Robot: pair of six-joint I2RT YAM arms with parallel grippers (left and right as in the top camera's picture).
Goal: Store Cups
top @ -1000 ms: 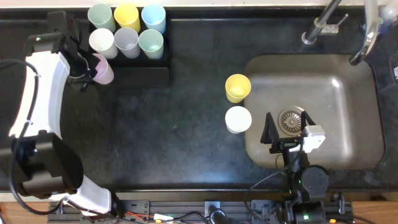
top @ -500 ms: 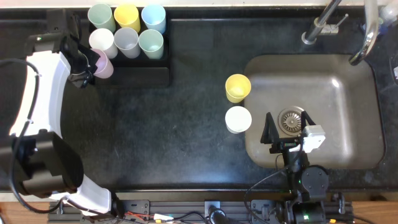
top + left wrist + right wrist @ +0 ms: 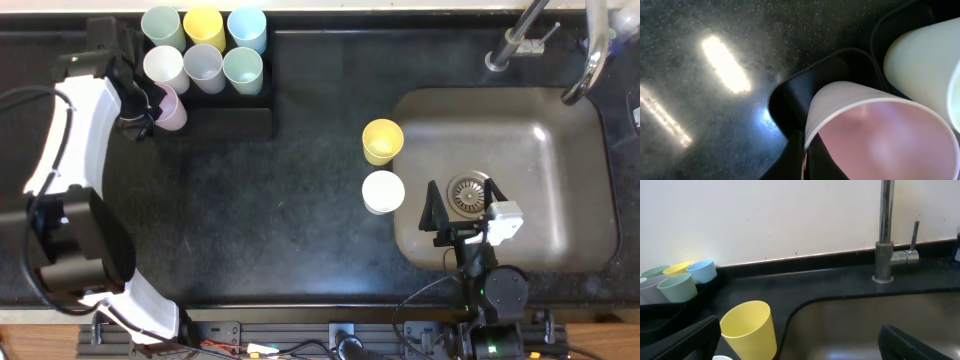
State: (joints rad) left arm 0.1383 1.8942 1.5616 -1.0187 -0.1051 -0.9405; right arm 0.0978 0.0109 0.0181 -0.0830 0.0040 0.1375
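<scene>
Placement step: left tool (image 3: 805, 162) clamped on rim of pink cup (image 3: 880, 135), tilted over empty slot of black rack (image 3: 240, 122). Next, likely: upright, lower, release. Right tool (image 3: 800, 350) wide open, empty, over sink (image 3: 560, 240). Yellow cup (image 3: 382, 141), white cup (image 3: 383, 191) on tabletop (image 3: 280, 220).

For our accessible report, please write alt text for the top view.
The left gripper holds a pink cup at the black rack holding six cups; a yellow cup and a white cup stand beside the sink.
</scene>
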